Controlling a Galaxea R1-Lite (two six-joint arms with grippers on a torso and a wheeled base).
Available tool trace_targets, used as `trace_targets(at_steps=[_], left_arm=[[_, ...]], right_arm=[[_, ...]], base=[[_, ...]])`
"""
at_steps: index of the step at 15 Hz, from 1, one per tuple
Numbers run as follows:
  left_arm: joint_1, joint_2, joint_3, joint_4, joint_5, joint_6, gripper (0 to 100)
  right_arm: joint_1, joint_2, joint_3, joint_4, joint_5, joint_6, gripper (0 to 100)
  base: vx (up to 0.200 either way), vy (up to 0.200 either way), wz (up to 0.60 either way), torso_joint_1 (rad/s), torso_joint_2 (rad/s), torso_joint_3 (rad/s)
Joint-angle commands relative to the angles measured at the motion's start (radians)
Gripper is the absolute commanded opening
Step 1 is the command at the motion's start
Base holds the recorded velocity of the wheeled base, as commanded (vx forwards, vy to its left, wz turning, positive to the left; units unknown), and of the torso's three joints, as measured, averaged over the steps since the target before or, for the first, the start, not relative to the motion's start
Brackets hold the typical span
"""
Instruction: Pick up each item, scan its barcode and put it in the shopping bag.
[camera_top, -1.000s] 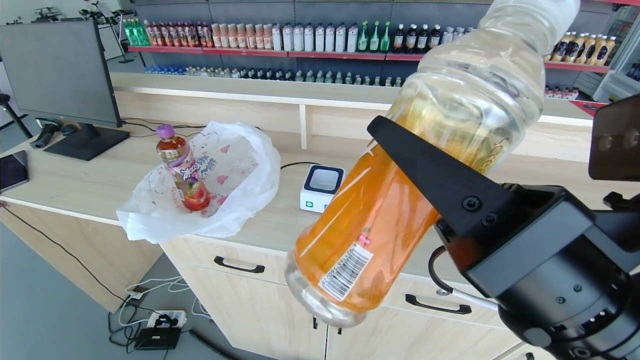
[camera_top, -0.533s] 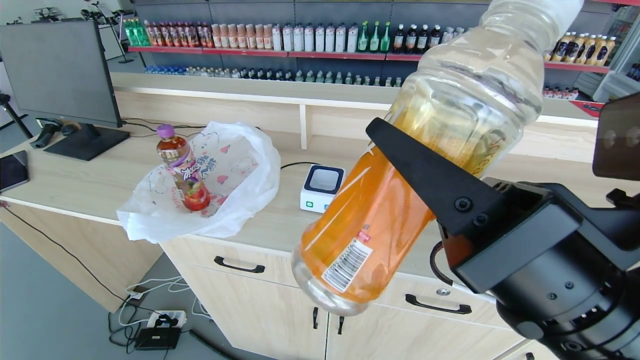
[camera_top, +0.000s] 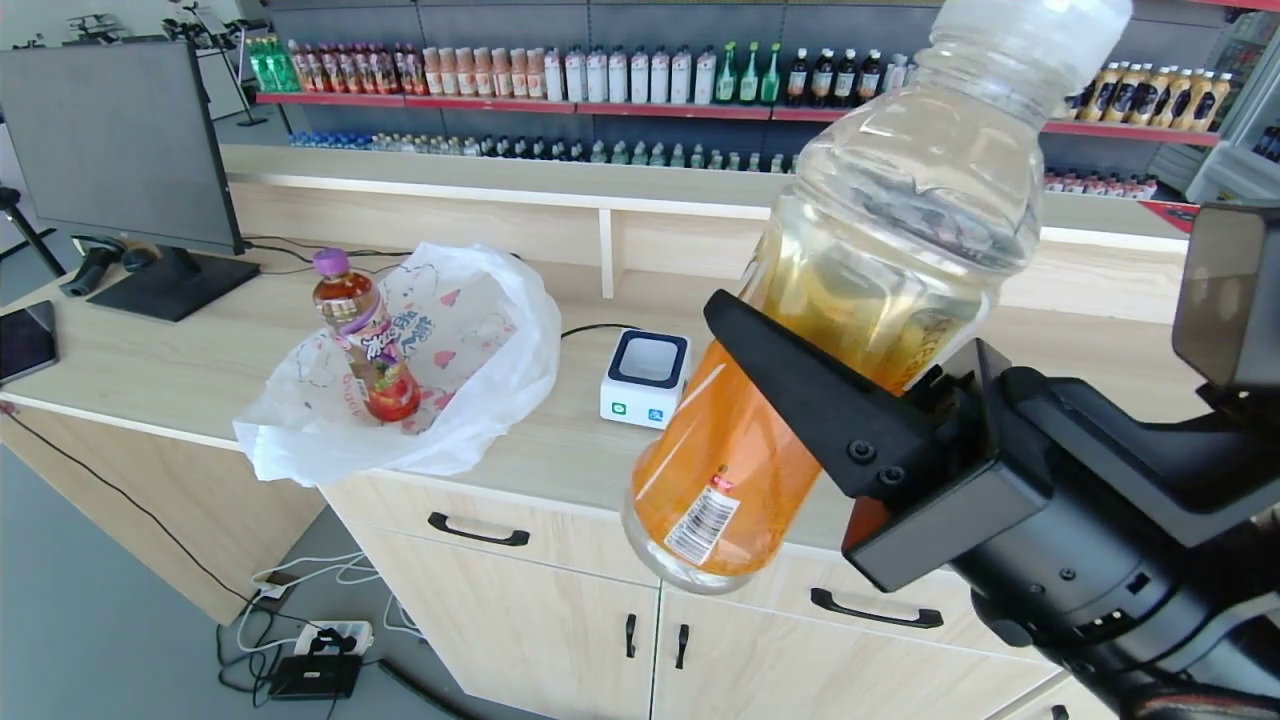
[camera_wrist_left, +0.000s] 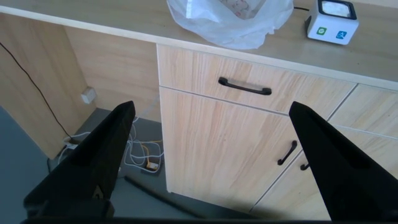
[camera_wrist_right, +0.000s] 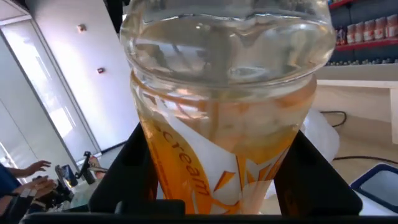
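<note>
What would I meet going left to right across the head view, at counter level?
monitor → shopping bag → scanner → orange drink bottle, held up in front of the counter

Two drink bottles: one orange-drink bottle (camera_top: 730, 470) and one purple-capped bottle of red drink (camera_top: 365, 345). One white plastic shopping bag (camera_top: 490, 380) lies at the front edge of the counter (camera_top: 150, 370), and one white barcode scanner (camera_top: 645, 377) sits just beside it. One monitor (camera_top: 115, 140) stands toward the counter's back left corner, and one dark tablet (camera_top: 22, 340) lies at its left edge. There are two drawer handles (camera_top: 478, 530) below.
</note>
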Motion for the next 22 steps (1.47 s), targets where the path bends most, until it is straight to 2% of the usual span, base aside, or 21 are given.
trace_targets(at_steps=[1,4,8,13,16,18,22], left_arm=[[0.001,0.000,0.000,0.000,0.000,-0.001,100],[0.001,0.000,0.000,0.000,0.000,-0.001,100],[0.001,0.000,0.000,0.000,0.000,0.001,100],[0.001,0.000,0.000,0.000,0.000,0.001,100],[0.001,0.000,0.000,0.000,0.000,-0.001,100],[0.001,0.000,0.000,0.000,0.000,-0.001,100],[0.001,0.000,0.000,0.000,0.000,-0.002,100]], right_arm=[[-0.048,0.016,0.027,-0.003,-0.001,-0.066,0],[-0.172,0.033,0.028,-0.003,0.016,-0.170,0],[-0.345,0.025,0.081,-0.003,0.018,-0.195,0],[-0.684,0.047,0.073,-0.003,0.018,-0.204,0],[-0.764,0.042,0.091,-0.003,0.018,-0.202,0],[-0.780,0.027,0.128,-0.003,0.016,-0.202,0],[-0.841,0.064,0.111,-0.003,0.016,-0.199,0]], base=[[0.000,0.000,0.00,0.000,0.00,0.000],[0.000,0.000,0.00,0.000,0.00,0.000],[0.000,0.000,0.00,0.000,0.00,0.000],[0.000,0.000,0.00,0.000,0.00,0.000],[0.000,0.000,0.00,0.000,0.00,0.000],[0.000,0.000,0.00,0.000,0.00,0.000],[-0.050,0.000,0.00,0.001,0.00,-0.001]])
